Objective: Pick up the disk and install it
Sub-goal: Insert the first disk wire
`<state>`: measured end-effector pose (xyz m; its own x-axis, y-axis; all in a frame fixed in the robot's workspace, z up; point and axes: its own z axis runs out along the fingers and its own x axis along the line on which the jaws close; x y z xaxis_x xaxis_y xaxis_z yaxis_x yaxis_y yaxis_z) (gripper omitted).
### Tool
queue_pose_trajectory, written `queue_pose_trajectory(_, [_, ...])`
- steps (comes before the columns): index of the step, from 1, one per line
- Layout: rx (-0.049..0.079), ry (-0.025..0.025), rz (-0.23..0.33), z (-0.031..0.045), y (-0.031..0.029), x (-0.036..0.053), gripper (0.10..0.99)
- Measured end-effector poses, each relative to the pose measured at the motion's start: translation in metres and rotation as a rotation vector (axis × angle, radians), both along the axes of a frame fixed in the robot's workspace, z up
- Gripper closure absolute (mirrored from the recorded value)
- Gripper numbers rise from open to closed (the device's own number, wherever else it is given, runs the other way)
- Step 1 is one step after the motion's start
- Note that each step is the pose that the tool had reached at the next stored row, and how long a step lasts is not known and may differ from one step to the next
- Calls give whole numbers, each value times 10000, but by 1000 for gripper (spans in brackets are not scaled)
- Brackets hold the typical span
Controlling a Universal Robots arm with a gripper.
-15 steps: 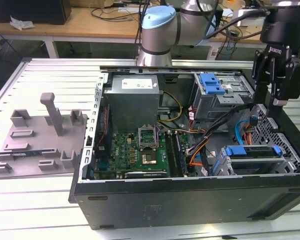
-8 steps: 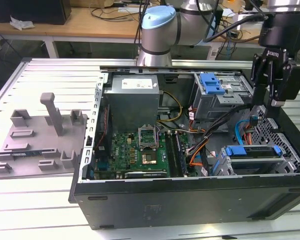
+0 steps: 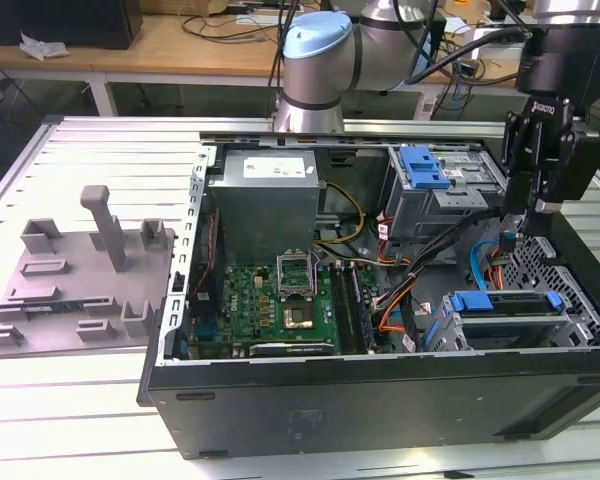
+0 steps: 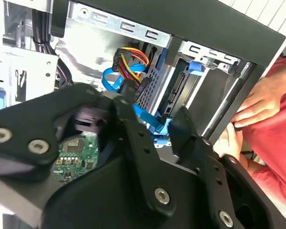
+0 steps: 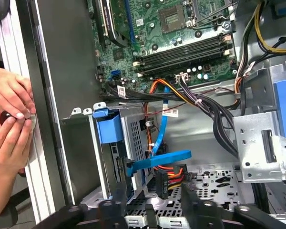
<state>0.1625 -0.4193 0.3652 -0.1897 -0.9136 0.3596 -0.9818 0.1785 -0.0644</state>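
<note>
Just below the gaping pincer [image 3: 525, 216], black plugs on blue and orange-red cables.

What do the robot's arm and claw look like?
The arm is made of round, silver-grey tubes with a light blue cap on its joint, and black cables hang across it. The gripper is black and chunky, with shiny silver screws.

Silver arm [image 3: 305, 105] with a light-blue joint cap [image 3: 318, 42]; matt black gripper [image 4: 152, 112], its angular links [image 4: 133, 143] behind the jaws studded with round silver screws [image 4: 161, 194].
</note>
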Motion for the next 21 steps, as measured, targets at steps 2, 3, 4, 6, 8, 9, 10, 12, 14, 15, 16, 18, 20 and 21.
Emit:
queue_pose_trajectory(2, [-1, 0, -31, 1, 9, 0, 600])
queue_pose_trajectory(3, [0, 0, -40, 0, 10, 0, 600])
queue_pose_trajectory(4, [0, 0, -57, 0, 10, 0, 600])
queue_pose_trajectory(6, [0, 0, -59, -1, 18, 0, 682])
queue_pose_trajectory(8, [-26, 3, -59, -5, 27, 0, 753])
queue_pose_trajectory(9, [-109, 22, -57, -13, 44, 1, 753])
queue_pose_trajectory(10, [-227, 45, -57, -20, 72, 0, 753])
queue_pose_trajectory(12, [-373, 69, -53, -30, 122, 0, 753])
queue_pose_trajectory(14, [-479, 77, -47, -44, 201, 0, 753])
queue_pose_trajectory(15, [-551, 93, -39, -60, 222, 1, 753])
queue_pose_trajectory(16, [-602, 134, -22, -73, 223, 6, 753])
queue_pose_trajectory(18, [-643, 205, 3, -89, 223, 12, 753])
queue_pose_trajectory(20, [-721, 346, 72, -113, 223, 29, 753])
queue_pose_trajectory(21, [-726, 354, 91, -117, 222, 37, 753])
